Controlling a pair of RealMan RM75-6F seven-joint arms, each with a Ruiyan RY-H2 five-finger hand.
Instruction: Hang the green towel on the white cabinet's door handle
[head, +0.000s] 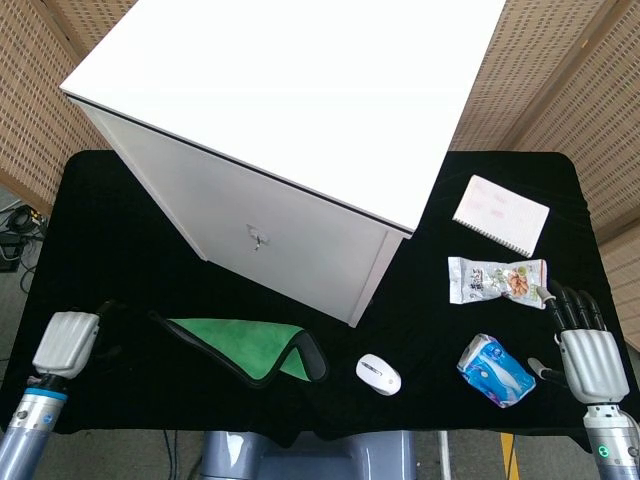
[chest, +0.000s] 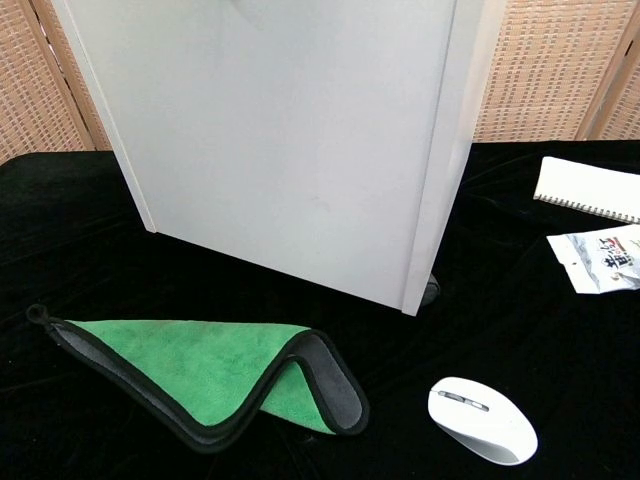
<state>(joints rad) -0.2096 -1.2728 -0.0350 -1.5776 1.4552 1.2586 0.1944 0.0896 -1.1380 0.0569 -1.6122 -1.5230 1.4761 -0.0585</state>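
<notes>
The green towel (head: 245, 345) with a dark grey border lies folded on the black cloth in front of the white cabinet (head: 300, 100); the chest view shows the towel (chest: 200, 365) below the cabinet door (chest: 290, 130). A small metal handle (head: 257, 238) sticks out of the door's middle. My left hand (head: 70, 342) hovers over the table's front left, just left of the towel and apart from it, holding nothing; its dark fingers (head: 106, 309) point toward the towel. My right hand (head: 585, 350) sits at the front right, fingers extended and empty. Neither hand shows in the chest view.
A white mouse (head: 378, 374) (chest: 482, 420) lies right of the towel. A blue tissue pack (head: 495, 370), a snack bag (head: 496, 280) (chest: 605, 257) and a notebook (head: 501, 215) (chest: 590, 187) fill the right side. The cabinet takes up the table's middle and back.
</notes>
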